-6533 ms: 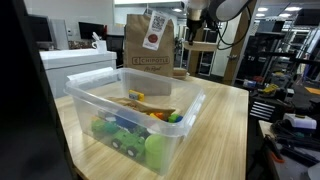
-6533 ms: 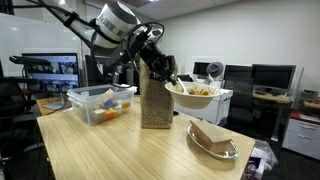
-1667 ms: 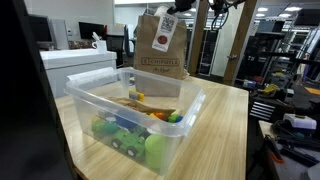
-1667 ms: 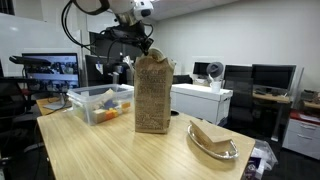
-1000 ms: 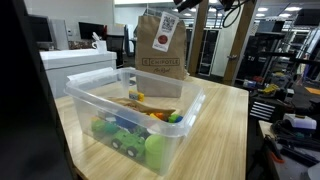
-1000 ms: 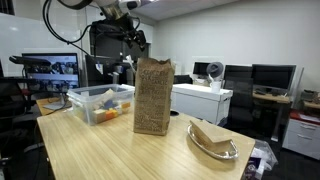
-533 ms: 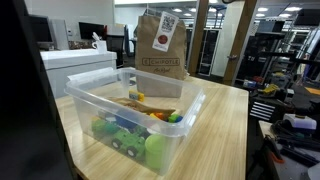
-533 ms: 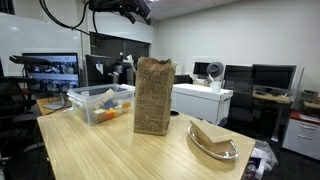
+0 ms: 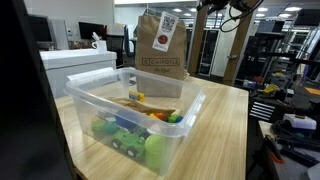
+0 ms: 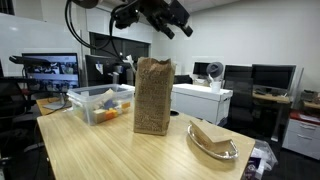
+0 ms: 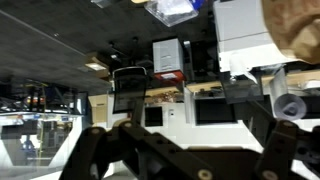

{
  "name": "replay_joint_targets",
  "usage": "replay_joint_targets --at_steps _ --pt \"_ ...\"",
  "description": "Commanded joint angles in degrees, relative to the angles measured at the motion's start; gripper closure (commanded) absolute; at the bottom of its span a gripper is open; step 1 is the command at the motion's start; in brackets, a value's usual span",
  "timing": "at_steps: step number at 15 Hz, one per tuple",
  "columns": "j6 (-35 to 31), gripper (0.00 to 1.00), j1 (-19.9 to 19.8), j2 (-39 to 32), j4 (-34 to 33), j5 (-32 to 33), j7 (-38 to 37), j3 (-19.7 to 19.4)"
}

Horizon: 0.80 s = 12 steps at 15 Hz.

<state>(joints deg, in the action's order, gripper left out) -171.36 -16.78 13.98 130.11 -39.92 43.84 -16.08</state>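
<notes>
Near right corner of light wood counter (image 10: 100, 155): crumpled foil dish (image 10: 213, 141). Mid-counter: tall brown paper bag (image 10: 152, 95), upright. Far left corner: clear plastic toy bin (image 10: 100, 102). Black two-finger gripper (image 10: 183, 29) has risen off bag top, now well above it, fingers wide apart, empty. White bowl held 6.5 s ago is gone, prob. inside bag. Open room: near left edge, air overhead.

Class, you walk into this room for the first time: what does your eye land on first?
A brown paper bag stands upright on the table, with the gripper hanging in the air above and beside it. Nearer the camera in an exterior view, a clear plastic bin holds green and orange toys.
</notes>
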Motion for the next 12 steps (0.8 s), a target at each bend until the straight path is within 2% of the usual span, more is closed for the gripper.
replay_joint_targets --at_steps 1,6,12 --pt "-4.1 0.00 -5.1 -7.3 -0.6 4.2 -6.0 1.0" --pt "-2.8 0.00 -8.0 -11.9 0.3 12.8 -12.4 0.3" --pt "-1.7 0.00 -9.3 -10.5 5.0 27.8 -18.5 -1.1"
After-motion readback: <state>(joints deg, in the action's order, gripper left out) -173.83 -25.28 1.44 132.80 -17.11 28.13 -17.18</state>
